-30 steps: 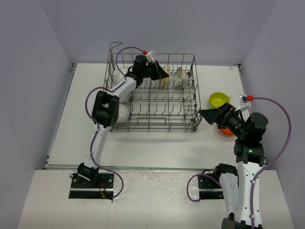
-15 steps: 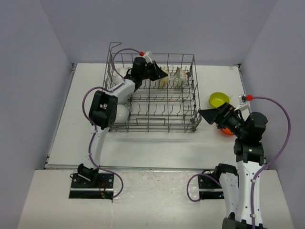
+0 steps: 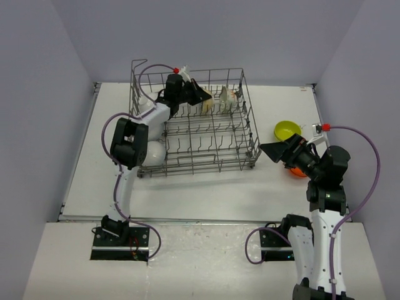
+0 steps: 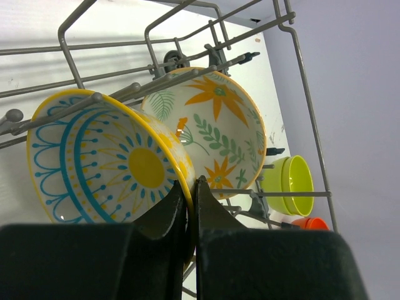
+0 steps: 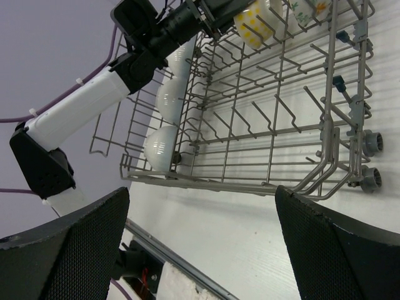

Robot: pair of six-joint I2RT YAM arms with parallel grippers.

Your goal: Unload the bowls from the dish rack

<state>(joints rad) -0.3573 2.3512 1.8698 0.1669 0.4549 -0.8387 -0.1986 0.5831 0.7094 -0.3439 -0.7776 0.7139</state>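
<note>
A: Nearest on the right, what is the right gripper (image 5: 200, 206) doing?

B: Its black, grainy jaws are spread wide and hold nothing, above the flat white surface (image 3: 187, 194).

A: And just beyond it?

B: A glossy orange round bowl (image 3: 297, 172), half hidden by that arm. A smooth yellow-green round bowl (image 3: 286, 130) sits a little farther, open side up. Both are on the surface, right of the large grey wire dish rack (image 3: 194, 169).

A: Describe the rack.

B: It is made of thin metal rods in a rectangular grid, with rows of upright tines and a raised loop at the far left corner. Three plain white rounded bowls (image 5: 172, 100) stand on edge along its left side.

A: And at the far end?

B: The left gripper (image 4: 190, 194) has its jaws pinched narrow on the rim of a cream bowl with blue and yellow dotted patterns (image 4: 112, 165). A cream bowl with orange flowers and green leaves (image 4: 219, 125) stands on edge just to the right of it, both among the far tines.

A: Any change from a second ago?

B: The whole rack has slid left and turned slightly, dragged with the gripped bowl.
</note>
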